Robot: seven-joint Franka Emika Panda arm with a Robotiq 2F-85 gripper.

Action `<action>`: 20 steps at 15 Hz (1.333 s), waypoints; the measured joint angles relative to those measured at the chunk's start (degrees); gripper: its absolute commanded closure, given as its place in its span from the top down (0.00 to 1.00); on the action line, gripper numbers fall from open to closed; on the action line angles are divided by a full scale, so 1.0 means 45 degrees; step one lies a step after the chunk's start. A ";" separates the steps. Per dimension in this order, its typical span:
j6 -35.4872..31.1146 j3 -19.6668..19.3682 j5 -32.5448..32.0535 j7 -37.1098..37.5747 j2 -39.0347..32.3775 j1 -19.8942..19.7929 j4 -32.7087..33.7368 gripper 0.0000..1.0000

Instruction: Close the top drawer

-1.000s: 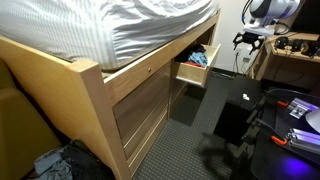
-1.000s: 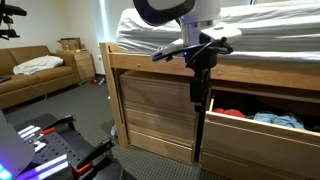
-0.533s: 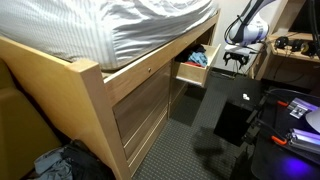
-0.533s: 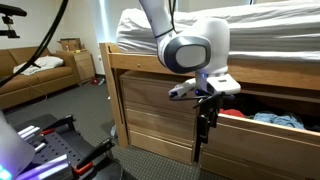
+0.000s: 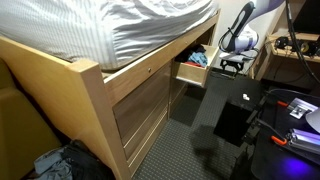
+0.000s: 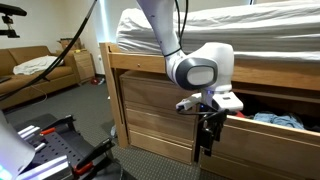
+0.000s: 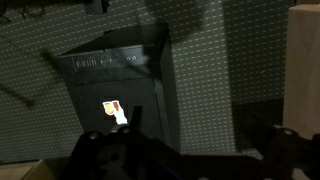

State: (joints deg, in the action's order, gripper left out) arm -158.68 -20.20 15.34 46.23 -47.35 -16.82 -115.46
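Observation:
The top drawer point(image 5: 192, 76) stands pulled out from under the bed, with colourful clothes point(image 5: 198, 58) inside. In an exterior view its pale flat front point(image 6: 265, 152) faces the room, with clothes point(image 6: 272, 120) above it. My gripper point(image 5: 232, 64) hangs fingers down, just outside the drawer's front. It also shows by the front's near end point(image 6: 207, 142). In the dark wrist view the gripper point(image 7: 175, 152) looks open and empty over the carpet. A pale wood edge point(image 7: 305, 60) shows at the right.
The bed frame point(image 5: 130, 100) with tall wood panels point(image 6: 150, 110) carries a striped mattress point(image 5: 120, 25). A black box point(image 5: 235, 118) stands on the carpet below the gripper and shows in the wrist view point(image 7: 115, 85). A desk point(image 5: 290, 60) is behind, a sofa point(image 6: 35, 75) farther off.
The arm has come down from above the drawer to the level of its front. The drawer has not moved.

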 measured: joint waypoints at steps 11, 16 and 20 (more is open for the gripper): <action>0.1896 0.0026 0.0629 0.1615 -0.3878 -0.0446 0.4064 1.00; 0.2085 -0.0017 0.0630 0.1642 -0.3927 -0.0496 0.4349 1.00; 0.1559 0.0050 0.0630 0.1646 -0.3931 -0.0483 0.4438 1.00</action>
State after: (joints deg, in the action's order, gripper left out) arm -151.67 -19.97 18.17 53.64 -65.04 -18.99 -95.49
